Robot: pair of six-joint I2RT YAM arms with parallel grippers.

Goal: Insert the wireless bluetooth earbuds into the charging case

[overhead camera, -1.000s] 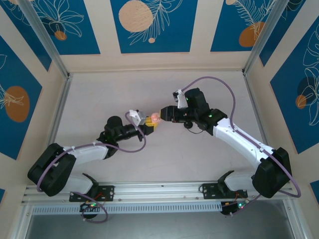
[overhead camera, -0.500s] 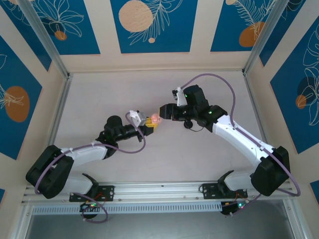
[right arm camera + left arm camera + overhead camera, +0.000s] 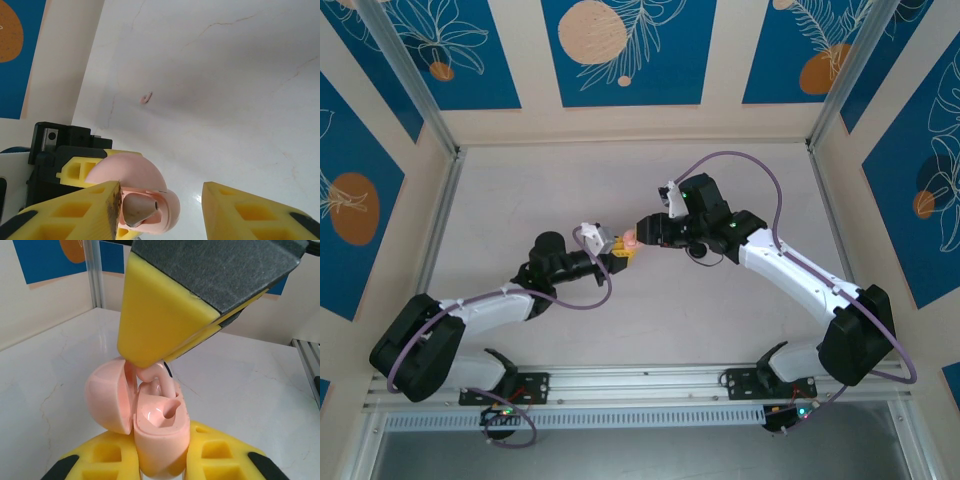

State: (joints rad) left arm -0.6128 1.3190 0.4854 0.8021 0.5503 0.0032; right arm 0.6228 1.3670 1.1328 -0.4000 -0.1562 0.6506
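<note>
Left gripper (image 3: 160,462) clamps open charging case (image 3: 161,432) — earbud (image 3: 159,381) partly inside.

The white, faintly veined stone-look worktop (image 3: 520,200) carried one tiny pink curved piece (image 3: 146,98), lying by itself.

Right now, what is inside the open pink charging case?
One pink earbud sticks out of the charging case. A yellow finger of the right gripper covers its top; the socket bottom is hidden.

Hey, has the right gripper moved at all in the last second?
Yes. The right gripper has shifted slightly left, away from the right rear corner post and closer to the pink case.
</note>
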